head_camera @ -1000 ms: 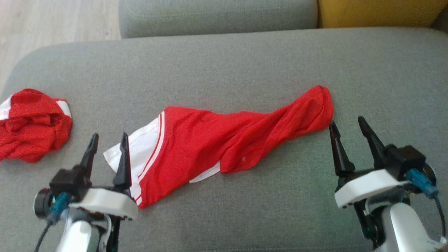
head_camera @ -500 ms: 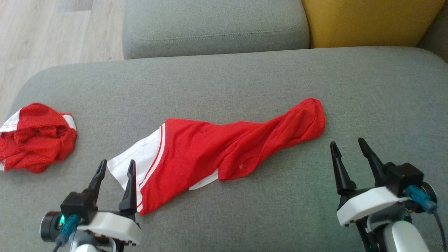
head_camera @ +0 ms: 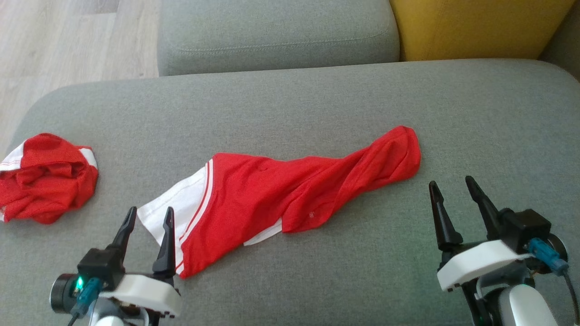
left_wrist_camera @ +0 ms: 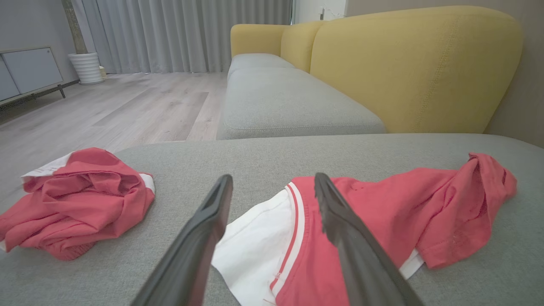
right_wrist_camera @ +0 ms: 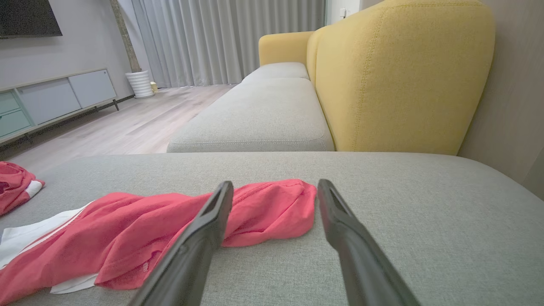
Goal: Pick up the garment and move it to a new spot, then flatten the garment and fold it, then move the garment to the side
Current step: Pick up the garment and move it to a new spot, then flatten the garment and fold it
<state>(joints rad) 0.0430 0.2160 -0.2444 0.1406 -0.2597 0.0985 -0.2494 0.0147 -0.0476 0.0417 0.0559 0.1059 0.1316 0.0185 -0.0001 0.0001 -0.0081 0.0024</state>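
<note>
The head camera has tipped up over the last second, so more of the far seat cushion (head_camera: 272, 31) and the yellow backrest (head_camera: 476, 27) shows now. The garment (head_camera: 272, 194) has not moved. It lies stretched across the near grey cushion (head_camera: 317, 99), with its white striped end at the near left and its twisted red end further off to the right.

Both arms have drawn back a little towards the robot. The right gripper (head_camera: 451, 181), which was close against the red end, now stands clear of it on the near side. The left gripper (head_camera: 150, 209) sits at the white edge, one finger overlapping it from above. Whether it touches the cloth I cannot tell. Both pairs of jaws stand wide with nothing between them.

A second red garment (head_camera: 45, 181) is crumpled at the far left of the cushion.

From the head, everything is seen from above, with a strip of wooden floor (head_camera: 68, 40) at the far left. The left wrist view looks low across the white end and takes in the curtains (left_wrist_camera: 182, 34), a white planter (left_wrist_camera: 87, 67) and a low cabinet (left_wrist_camera: 29, 70). The right wrist view frames the red end between its fingers and adds a dark screen (right_wrist_camera: 29, 17) on the wall.
</note>
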